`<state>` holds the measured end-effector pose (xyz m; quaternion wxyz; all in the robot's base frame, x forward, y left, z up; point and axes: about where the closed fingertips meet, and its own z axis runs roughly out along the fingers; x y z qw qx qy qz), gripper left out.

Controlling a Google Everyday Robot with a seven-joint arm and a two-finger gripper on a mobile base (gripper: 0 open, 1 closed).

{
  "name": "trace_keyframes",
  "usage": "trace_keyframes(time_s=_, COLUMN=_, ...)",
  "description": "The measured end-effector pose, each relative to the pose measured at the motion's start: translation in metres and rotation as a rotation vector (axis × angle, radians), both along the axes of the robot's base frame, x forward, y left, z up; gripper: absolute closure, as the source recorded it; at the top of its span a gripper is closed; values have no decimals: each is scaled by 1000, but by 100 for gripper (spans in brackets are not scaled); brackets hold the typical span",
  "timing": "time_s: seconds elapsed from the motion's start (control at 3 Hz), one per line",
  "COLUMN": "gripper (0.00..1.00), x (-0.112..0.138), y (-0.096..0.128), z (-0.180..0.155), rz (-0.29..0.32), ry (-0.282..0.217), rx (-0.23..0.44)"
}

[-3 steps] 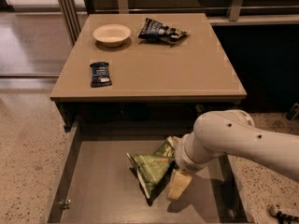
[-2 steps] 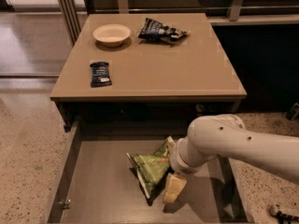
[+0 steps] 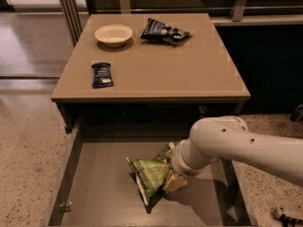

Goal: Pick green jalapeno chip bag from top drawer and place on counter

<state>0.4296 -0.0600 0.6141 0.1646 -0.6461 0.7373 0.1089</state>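
Note:
The green jalapeno chip bag (image 3: 150,174) lies crumpled on the flat bottom of the open top drawer (image 3: 99,183), near its middle. My gripper (image 3: 171,178) is down inside the drawer at the bag's right end, touching it, with the white arm (image 3: 236,143) reaching in from the right. The arm's wrist hides part of the bag's right side. The tan counter (image 3: 156,65) lies above the drawer.
On the counter stand a cream bowl (image 3: 113,34) at the back left, a dark navy chip bag (image 3: 163,32) at the back middle and a small dark blue snack packet (image 3: 101,74) at the left. Speckled floor lies on both sides of the drawer.
The arm has moved left and a little lower, bringing the gripper closer against the bag's right end. The bag has shifted slightly toward the front left.

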Motion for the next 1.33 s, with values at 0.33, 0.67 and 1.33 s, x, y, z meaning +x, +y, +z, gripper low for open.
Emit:
trace_keyframes(time_s=0.33, gripper=62, x=0, y=0, z=0, rz=0, ry=0, rx=0)
trace_keyframes(time_s=0.67, gripper=86, x=0, y=0, z=0, rz=0, ry=0, rx=0)
trace_keyframes(time_s=1.33, gripper=100, x=0, y=0, z=0, rz=0, ry=0, rx=0)
